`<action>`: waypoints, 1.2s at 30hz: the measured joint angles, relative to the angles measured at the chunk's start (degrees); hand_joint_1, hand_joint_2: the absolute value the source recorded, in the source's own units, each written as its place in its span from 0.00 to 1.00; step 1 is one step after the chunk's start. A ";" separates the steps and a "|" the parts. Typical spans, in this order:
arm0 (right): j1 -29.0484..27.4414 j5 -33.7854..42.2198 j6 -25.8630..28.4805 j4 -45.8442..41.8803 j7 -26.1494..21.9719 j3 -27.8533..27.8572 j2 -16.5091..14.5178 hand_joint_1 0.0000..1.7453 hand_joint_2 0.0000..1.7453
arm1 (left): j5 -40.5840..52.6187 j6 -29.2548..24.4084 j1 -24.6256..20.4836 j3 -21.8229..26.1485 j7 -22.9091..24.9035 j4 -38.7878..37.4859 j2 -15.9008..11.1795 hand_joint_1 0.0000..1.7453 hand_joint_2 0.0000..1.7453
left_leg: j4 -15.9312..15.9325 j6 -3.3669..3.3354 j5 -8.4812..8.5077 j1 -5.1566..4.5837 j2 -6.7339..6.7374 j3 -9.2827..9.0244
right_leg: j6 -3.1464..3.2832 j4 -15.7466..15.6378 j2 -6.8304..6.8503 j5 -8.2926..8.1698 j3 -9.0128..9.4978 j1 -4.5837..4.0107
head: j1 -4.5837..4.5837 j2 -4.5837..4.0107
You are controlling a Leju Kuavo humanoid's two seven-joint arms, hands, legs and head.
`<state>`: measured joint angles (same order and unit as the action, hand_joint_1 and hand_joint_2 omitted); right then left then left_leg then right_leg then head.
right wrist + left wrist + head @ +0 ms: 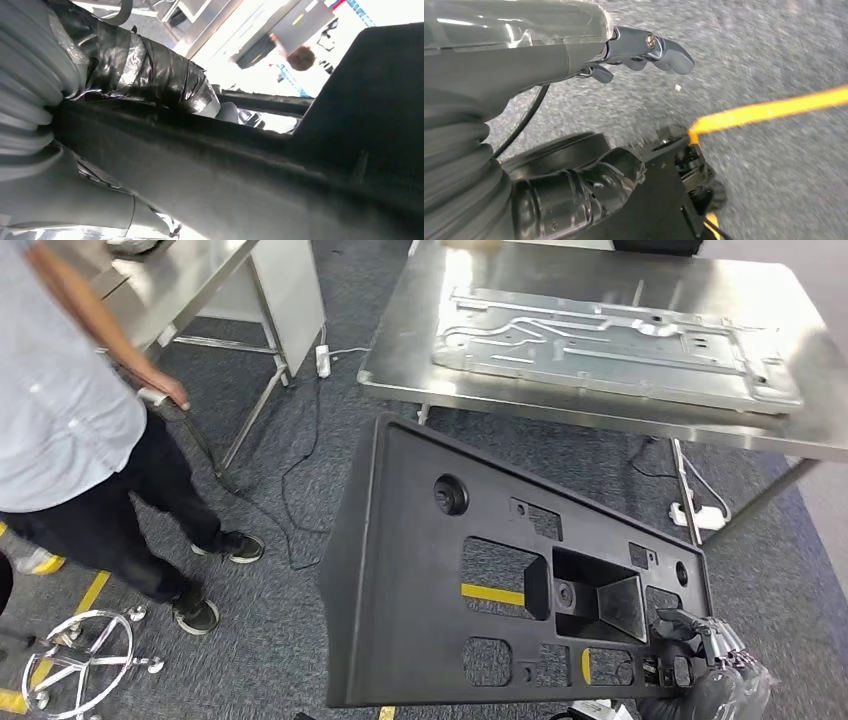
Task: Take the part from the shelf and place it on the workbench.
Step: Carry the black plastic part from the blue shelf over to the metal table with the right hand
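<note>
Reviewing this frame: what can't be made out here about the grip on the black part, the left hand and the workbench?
- Right hand: head view, cut by the lower edge; the black part hides most of its hold.
- Right wrist view: the part covers the fingers' contact; the background is overexposed.
- Left hand: the floor is motion-blurred, and nothing shows between its fingers.
- Workbench: far left corner cut off; the metal panel covers its middle.

- Ahead of the right hand (700,665), whose fingers held the black part (480,580), the workbench (400,360) carried a wide metal sheet (610,335).
- Bare steel remained along its near edge.
- A person (70,420) stood far left of the fingers.
</note>
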<state>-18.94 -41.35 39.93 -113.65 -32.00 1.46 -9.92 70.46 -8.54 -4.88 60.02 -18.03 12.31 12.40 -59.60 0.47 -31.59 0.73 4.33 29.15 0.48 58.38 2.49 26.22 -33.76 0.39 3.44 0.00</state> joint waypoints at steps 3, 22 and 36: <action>0.10 -0.28 0.00 0.05 0.48 -0.46 0.03 0.99 1.00 | 0.01 0.03 0.23 -0.02 -0.03 0.00 -0.01 0.00 1.00 | -10.32 0.00 -5.00 0.10 -3.33 5.09 | 0.68 -0.03 -2.17 -0.06 -0.02 -0.01 | -0.10 0.00; 0.31 -3.98 -0.02 1.73 3.49 -3.10 2.36 0.99 1.00 | 0.09 1.98 0.20 -0.01 -0.34 -0.02 -0.15 0.00 1.00 | 1.96 -2.79 3.94 0.03 -3.66 1.77 | -2.62 12.45 -2.81 4.57 -5.51 0.93 | 0.08 0.00; 0.60 -4.44 -0.02 2.89 5.29 -3.70 2.96 0.99 1.00 | 0.03 2.80 0.41 0.00 -0.99 -0.02 -0.22 0.00 1.00 | -14.37 0.20 -3.43 0.13 -3.82 9.24 | 0.57 0.31 -2.72 0.93 0.64 0.09 | -0.05 0.00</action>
<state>-18.34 -45.79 39.91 -110.77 -26.71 -2.24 -6.96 70.49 -5.74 -4.47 60.02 -19.02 12.29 12.18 -73.96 0.67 -35.03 0.86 0.51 38.39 1.05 58.69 -0.23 27.15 -33.12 0.48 3.39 0.00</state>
